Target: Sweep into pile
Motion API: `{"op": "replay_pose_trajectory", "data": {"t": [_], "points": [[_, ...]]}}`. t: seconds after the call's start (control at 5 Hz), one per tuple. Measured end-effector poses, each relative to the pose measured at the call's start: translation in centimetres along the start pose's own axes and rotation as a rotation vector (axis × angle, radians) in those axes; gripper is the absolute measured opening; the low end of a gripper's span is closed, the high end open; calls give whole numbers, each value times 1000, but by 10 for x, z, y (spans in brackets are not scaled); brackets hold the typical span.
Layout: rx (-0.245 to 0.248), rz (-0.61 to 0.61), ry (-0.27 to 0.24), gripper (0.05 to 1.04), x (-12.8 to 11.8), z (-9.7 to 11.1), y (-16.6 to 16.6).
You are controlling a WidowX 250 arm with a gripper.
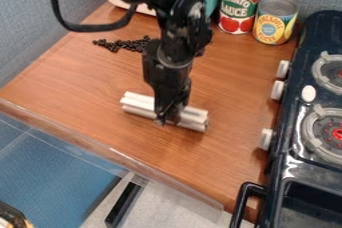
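The black gripper (pixel 169 118) is clamped on the white ribbed block (pixel 137 104), low over the middle of the wooden counter (pixel 87 97). Farther back, the black beans (pixel 123 45) lie in a loose strip, left of two cans.

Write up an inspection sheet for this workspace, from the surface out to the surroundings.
Surface: wood-grain tabletop, no damage seen.
Sweeping material: small dark beads or beans in an elongated scatter toward the far left.
Sweeping tool: white grooved bar, lying crosswise near the middle, apart from the scatter.
Clutter: two food cans side by side at the far edge.
Hand: over the bar's middle; grip unconfirmed.
Cables: black cable looping beside the upper arm.
Surroundings: toy stove on the right; grey wall panels behind.
People: nothing seen.
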State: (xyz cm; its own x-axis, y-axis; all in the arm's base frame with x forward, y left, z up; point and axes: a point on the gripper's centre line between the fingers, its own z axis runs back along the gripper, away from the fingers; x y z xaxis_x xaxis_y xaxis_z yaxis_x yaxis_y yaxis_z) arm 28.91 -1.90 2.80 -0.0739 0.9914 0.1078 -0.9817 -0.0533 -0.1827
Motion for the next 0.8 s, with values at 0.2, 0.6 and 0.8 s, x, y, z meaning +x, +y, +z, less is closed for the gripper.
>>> {"op": "replay_pose_trajectory", "data": {"t": [0.2, 0.6, 0.8], "points": [[25, 2, -5, 338, -3, -5, 3], [15, 24, -45, 338, 12, -13, -24], [0, 57, -62, 338, 23, -18, -46]]}}
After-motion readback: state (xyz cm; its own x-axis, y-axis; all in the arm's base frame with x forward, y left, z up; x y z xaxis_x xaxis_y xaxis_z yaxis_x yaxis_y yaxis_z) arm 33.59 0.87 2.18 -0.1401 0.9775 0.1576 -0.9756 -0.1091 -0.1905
